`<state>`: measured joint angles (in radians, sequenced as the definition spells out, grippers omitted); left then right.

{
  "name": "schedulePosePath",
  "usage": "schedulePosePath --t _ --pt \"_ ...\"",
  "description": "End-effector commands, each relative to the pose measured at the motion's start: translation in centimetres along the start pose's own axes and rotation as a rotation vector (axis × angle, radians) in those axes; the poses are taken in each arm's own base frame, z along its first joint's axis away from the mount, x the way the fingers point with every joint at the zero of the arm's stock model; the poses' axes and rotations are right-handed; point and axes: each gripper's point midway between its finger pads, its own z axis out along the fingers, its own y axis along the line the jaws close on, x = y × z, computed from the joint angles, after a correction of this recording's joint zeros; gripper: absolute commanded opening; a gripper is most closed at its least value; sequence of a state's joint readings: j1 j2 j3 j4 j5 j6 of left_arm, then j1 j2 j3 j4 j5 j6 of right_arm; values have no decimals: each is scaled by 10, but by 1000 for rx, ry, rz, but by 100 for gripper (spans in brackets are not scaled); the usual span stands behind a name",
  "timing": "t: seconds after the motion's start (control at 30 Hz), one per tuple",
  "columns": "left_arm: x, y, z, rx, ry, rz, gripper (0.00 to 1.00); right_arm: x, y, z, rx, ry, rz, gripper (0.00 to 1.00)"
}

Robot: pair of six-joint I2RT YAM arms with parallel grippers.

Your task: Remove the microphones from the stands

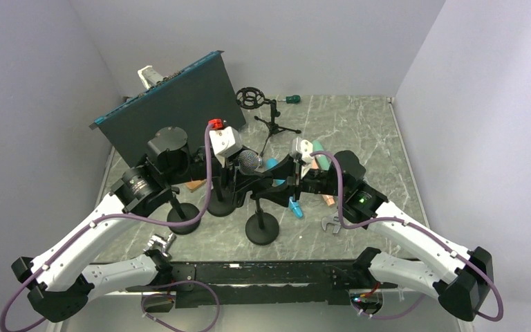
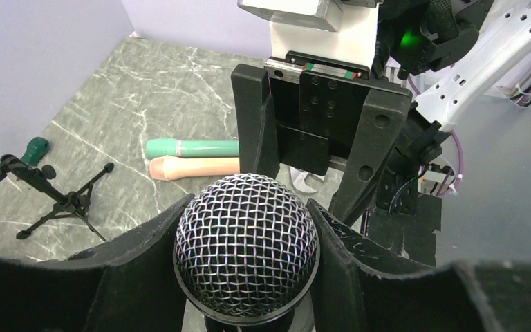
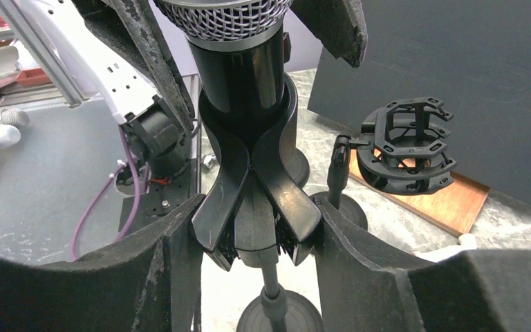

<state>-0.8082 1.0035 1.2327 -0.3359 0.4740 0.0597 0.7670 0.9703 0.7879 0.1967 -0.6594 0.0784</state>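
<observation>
The microphone (image 1: pixel 251 162) sits upright in the black clip (image 3: pixel 252 173) of its stand (image 1: pixel 262 229). Its silver mesh head (image 2: pixel 245 245) fills the left wrist view, with the black body (image 3: pixel 238 66) dropping into the clip below. My left gripper (image 2: pixel 249 207) is shut on the mesh head, one finger pressed against each side. My right gripper (image 3: pixel 257 207) comes in from the other side, lower down. Its fingers (image 3: pixel 169 256) touch both spread levers of the clip, squeezing them. The stand's thin rod and round base (image 3: pixel 276 315) show beneath.
Two more round-based stands (image 1: pixel 183 218) (image 1: pixel 221 205) crowd in to the left. A shock mount (image 3: pixel 408 142) stands beside the clip. A small tripod (image 1: pixel 273 124), a dark panel (image 1: pixel 166 111), teal and peach handles (image 2: pixel 193 158) and a wrench (image 1: pixel 332 225) lie around.
</observation>
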Motion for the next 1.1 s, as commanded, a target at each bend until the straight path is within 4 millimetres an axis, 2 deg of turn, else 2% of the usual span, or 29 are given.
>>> schedulePosePath --t 0.0,0.17,0.27,0.37,0.47,0.5,0.53,0.63,0.77,0.93,1.07 --pt "-53 -3 -9 -1 -118 17 0 -9 -10 3 41 -23 -22 0" --pt "-96 -11 -19 32 -179 43 0 -8 -13 4 54 -24 -15 0" --pt "-111 -14 -27 32 -192 55 0 -9 -11 3 52 -32 -10 0" --pt "-107 -16 -28 40 -184 54 0 -9 -10 2 49 -23 -7 0" --pt "-92 -18 -23 59 -162 39 0 -8 -11 0 63 -8 -14 0" --pt "-85 -17 -20 58 -150 38 0 -8 -11 -1 68 -3 -14 11" --pt "-77 -16 -18 55 -138 39 0 -9 -13 -2 82 -2 -11 31" --pt "-56 -10 -12 42 -102 56 0 -4 -11 -4 86 3 -12 65" --pt "-34 -5 -4 34 -40 40 0 10 -4 -7 58 69 -10 98" --pt "-22 -7 -1 49 -33 27 0 31 -8 -13 61 241 5 100" --pt "-21 -9 0 60 -35 26 0 26 -4 -14 42 264 5 100"
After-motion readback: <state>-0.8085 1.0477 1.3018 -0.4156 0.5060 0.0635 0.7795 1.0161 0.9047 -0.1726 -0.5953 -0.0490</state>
